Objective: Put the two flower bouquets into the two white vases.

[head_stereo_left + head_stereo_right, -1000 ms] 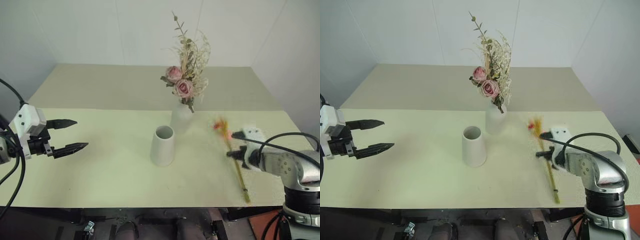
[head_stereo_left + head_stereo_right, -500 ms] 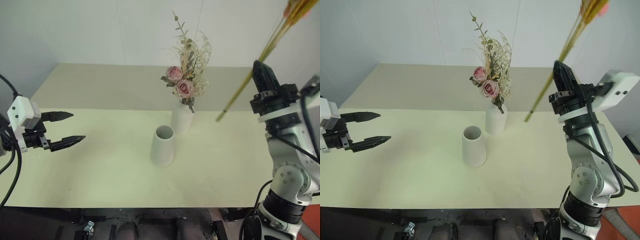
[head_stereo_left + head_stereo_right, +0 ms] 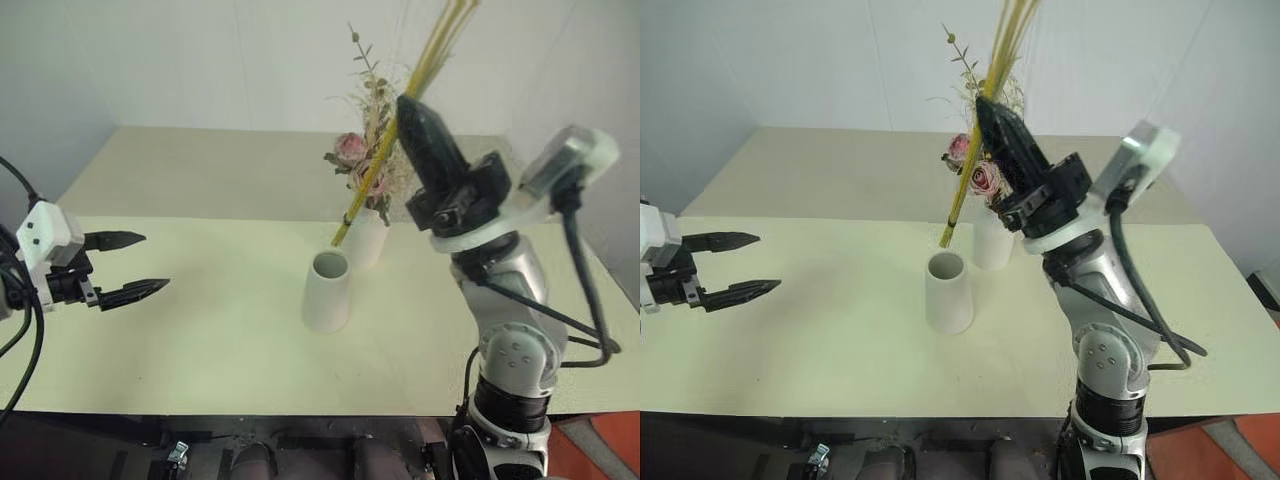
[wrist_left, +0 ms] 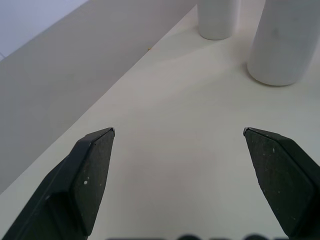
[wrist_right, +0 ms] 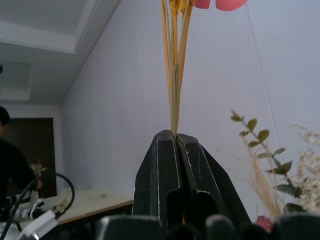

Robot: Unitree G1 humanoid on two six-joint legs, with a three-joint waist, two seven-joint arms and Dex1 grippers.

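One slim wheat-stalk bundle (image 3: 385, 160), likely light and brittle, sits clamped mid-stem in the right gripper (image 3: 408, 105) above the cone vase (image 3: 327, 291); left gripper (image 3: 125, 267) gapes empty

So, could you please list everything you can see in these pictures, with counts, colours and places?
Table: one, pale yellow-green top, across the foreground, with a beige surface behind it.
Cone vase: one, matte white, wide mouth, empty, near the table's middle.
Bottle vase: one, matte white, just behind the cone vase.
Rose bouquet: one, pink roses with cream sprigs and green leaves, standing in the bottle vase.
Wheat-stalk bundle: one, yellow stalks, held slanted in the air, lower tip just above the cone vase's mouth.
Person: one, dark clothes, far back in the room in the right wrist view.
Left gripper: one, black fingers, open, over the table's left side.
Right gripper: one, black fingers, shut on the wheat-stalk bundle, raised above the vases.
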